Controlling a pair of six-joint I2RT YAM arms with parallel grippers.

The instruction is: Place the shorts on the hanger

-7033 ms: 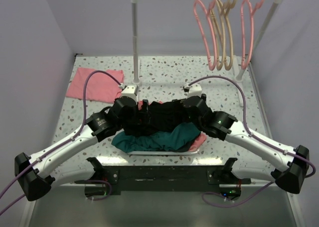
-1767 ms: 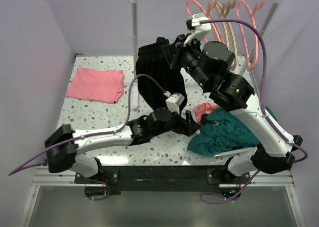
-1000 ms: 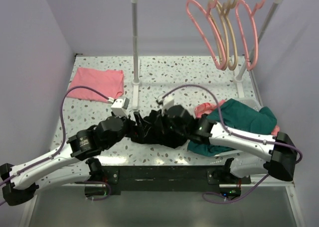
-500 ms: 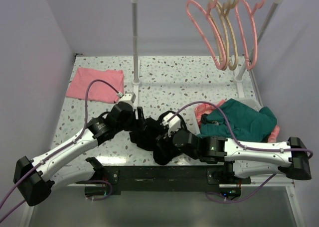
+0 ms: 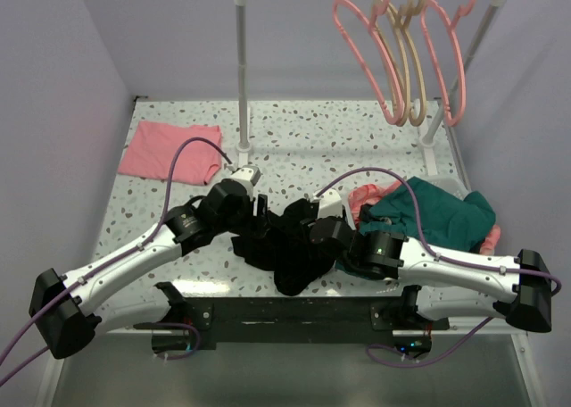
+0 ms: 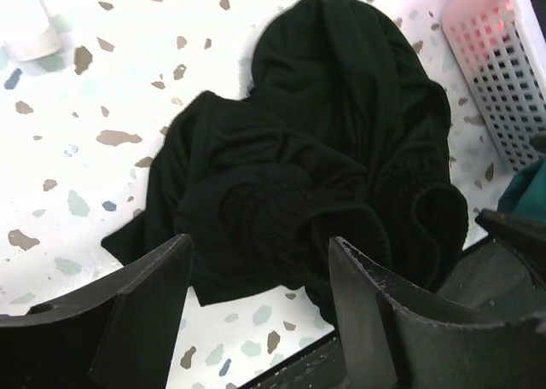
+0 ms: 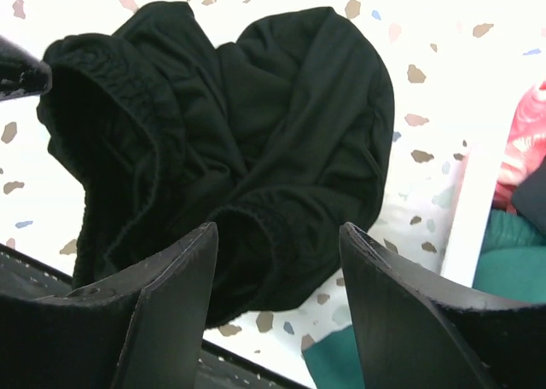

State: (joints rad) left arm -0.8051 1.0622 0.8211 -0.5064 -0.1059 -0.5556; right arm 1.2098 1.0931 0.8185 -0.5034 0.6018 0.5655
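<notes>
The black shorts (image 5: 290,262) lie crumpled on the table near its front edge. They also show in the left wrist view (image 6: 316,142) and in the right wrist view (image 7: 256,142). My left gripper (image 5: 260,218) is open just above their left side, and its jaws (image 6: 260,261) hold nothing. My right gripper (image 5: 310,231) is open just above their right side, jaws (image 7: 277,244) empty. Salmon-pink hangers (image 5: 357,41) hang on the rail at the back right, far from both grippers.
Tan hangers (image 5: 409,68) hang between the pink ones. The white rack pole (image 5: 241,68) stands at the back middle. A pink cloth (image 5: 169,151) lies at the back left. A white basket (image 6: 503,65) on the right holds a teal garment (image 5: 433,212) and a pink one (image 7: 529,142).
The shorts, held up by the right gripper near the rail earlier, have come down onto the table. Both grippers now hover open over them, the left one a little further right.
</notes>
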